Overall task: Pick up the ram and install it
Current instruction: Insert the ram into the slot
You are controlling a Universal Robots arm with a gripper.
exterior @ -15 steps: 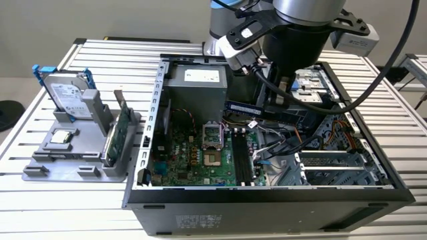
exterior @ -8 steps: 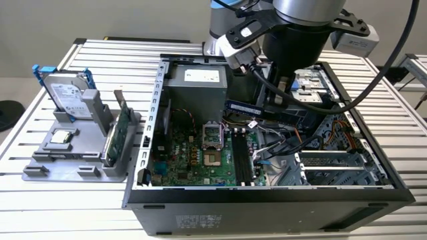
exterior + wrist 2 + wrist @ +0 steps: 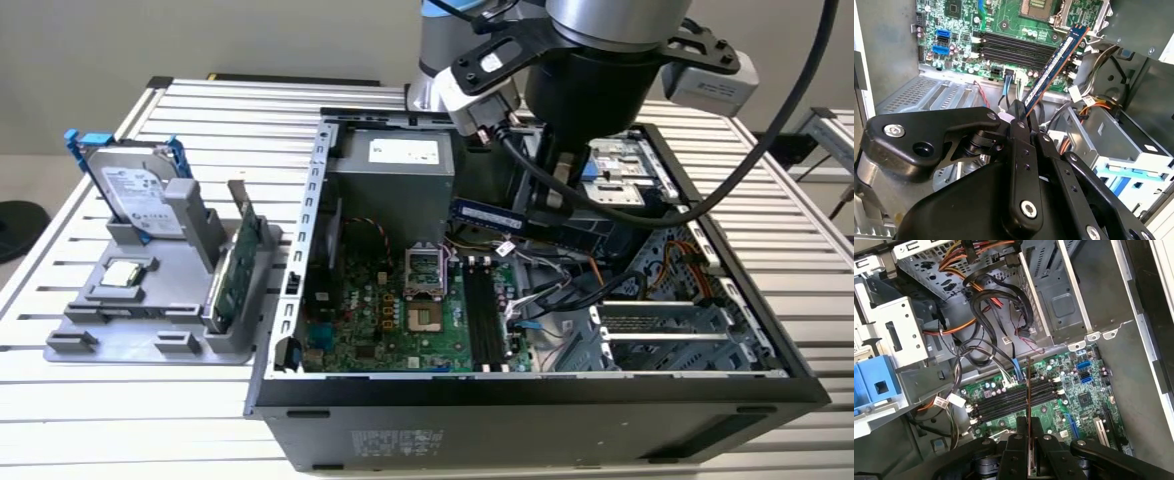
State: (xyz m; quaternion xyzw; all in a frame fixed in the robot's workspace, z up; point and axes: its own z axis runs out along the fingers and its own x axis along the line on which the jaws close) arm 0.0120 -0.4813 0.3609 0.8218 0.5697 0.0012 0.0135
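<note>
The black metal gripper (image 3: 1022, 115) pinched the middle of the long, thin, dark ram stick (image 3: 1056, 65), holding it above the black motherboard slots (image 3: 1009, 47), probably to line it up.

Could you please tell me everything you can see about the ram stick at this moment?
The ram is a long, thin board, dark blue-looking, with a row of black chips on its face. The gripper holds it, jaws shut across its flat sides; nothing else touches it. It hangs roughly level over the open computer case, above the motherboard and its black memory slots, not yet seated. In the first wrist view it appears edge-on.
</note>
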